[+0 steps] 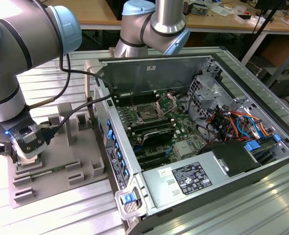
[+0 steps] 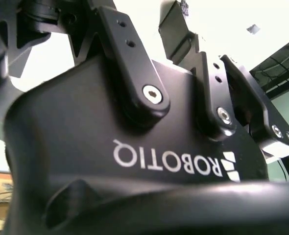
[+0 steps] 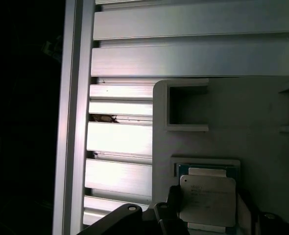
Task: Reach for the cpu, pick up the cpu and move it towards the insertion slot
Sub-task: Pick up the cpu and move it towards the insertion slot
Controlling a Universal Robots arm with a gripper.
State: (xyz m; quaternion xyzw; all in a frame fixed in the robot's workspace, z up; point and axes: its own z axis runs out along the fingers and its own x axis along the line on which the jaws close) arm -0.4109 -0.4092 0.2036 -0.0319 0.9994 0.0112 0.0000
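- The chip [image 3: 208,200] lies flat in a shallow seat of a grey holder [image 3: 262,122]. Its silvery top faces up and a thin green rim shows along one edge.
- In the first wrist view the hand [image 3: 208,218] is low over the chip, with dark parts of it just beside two opposite edges. I cannot tell whether the hand is clenched on the chip or released.
- Near the chip's seat, the holder has a deeper square pocket [image 3: 187,105].
- The holder stands on a bench [image 3: 125,137] made of ribbed aluminium slats.
- In the exterior view the arm [image 1: 17,63] reaches down at the exterior view's left, with the hand [image 1: 26,155] just above the holder [image 1: 61,147].
- A long, thin green strip [image 1: 49,172] lies in a groove of the holder, near the hand.
- An open computer case [image 1: 149,68] lies on the bench [image 1: 61,215] beside the holder, at the exterior view's right.
- The socket [image 1: 148,114] is on the green board inside the case, well apart from the hand and the chip. It has a dark square centre and a silver frame.
- The socket's metal bracket [image 1: 167,102] is swung up and open just beside it.
- Orange and blue cables [image 1: 232,122] run through the far side of the case, and a grey metal box [image 1: 183,181] fills its near end.
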